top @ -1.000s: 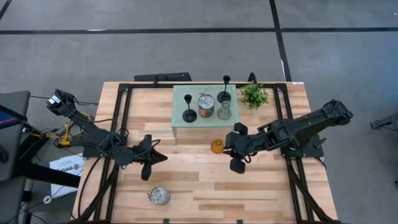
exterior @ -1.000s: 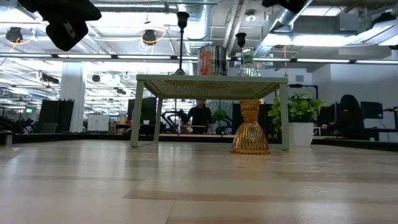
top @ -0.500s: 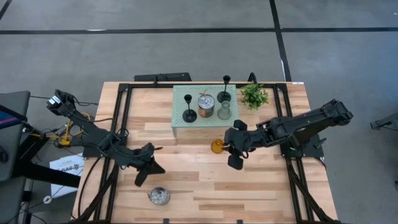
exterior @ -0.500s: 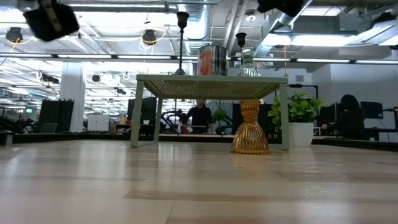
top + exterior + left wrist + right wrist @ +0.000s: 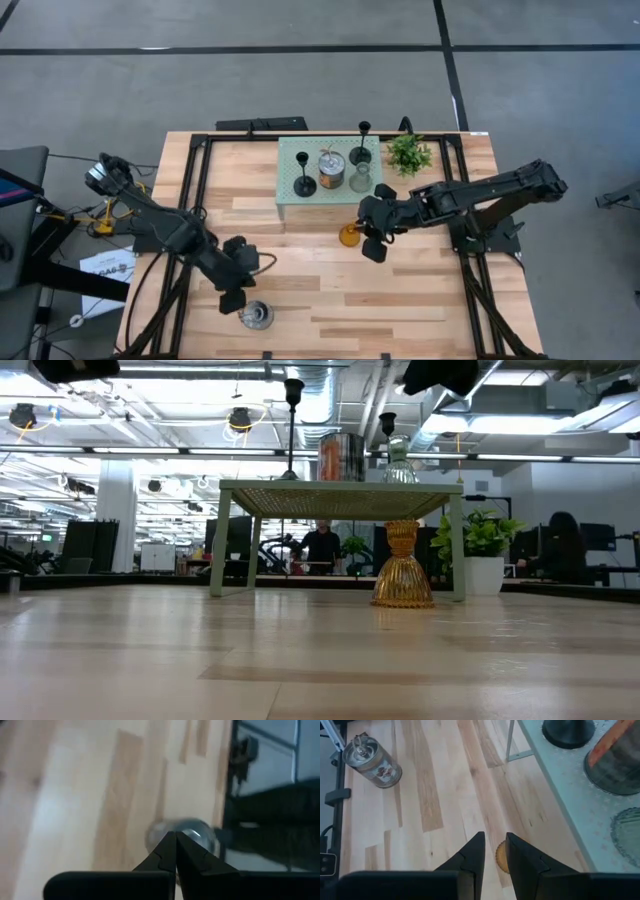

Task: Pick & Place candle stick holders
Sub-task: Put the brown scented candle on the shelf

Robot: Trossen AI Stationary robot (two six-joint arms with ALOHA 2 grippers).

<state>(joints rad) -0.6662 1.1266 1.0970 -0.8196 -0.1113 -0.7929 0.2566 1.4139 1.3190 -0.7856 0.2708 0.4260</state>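
A silvery cup [image 5: 255, 317] stands on the table near its front edge; it also shows in the left wrist view [image 5: 182, 832]. My left gripper [image 5: 232, 302] is shut just left of it, its tips [image 5: 175, 836] pointing at the cup, apart from it. An amber glass holder [image 5: 348, 236] stands on its base in front of the pale green stand [image 5: 290, 190]. My right gripper [image 5: 368, 250] hovers open above the amber holder [image 5: 501, 856], clear of it. On the stand are two black stemmed holders [image 5: 304, 180], [image 5: 362, 150], a silvery cup [image 5: 331, 168] and a clear glass holder [image 5: 360, 180].
A small green potted plant [image 5: 408, 153] stands right of the stand at the table's far edge. Black frame rails [image 5: 195, 200] run along the table's left and right sides. Bare wood lies between the two grippers, around the table's middle [image 5: 320, 290].
My left gripper has gone toward the table's near edge, closing on the silvery cup at the front. My right gripper has gone a little toward the table's left and far side, coming over the amber holder. No holder has moved.
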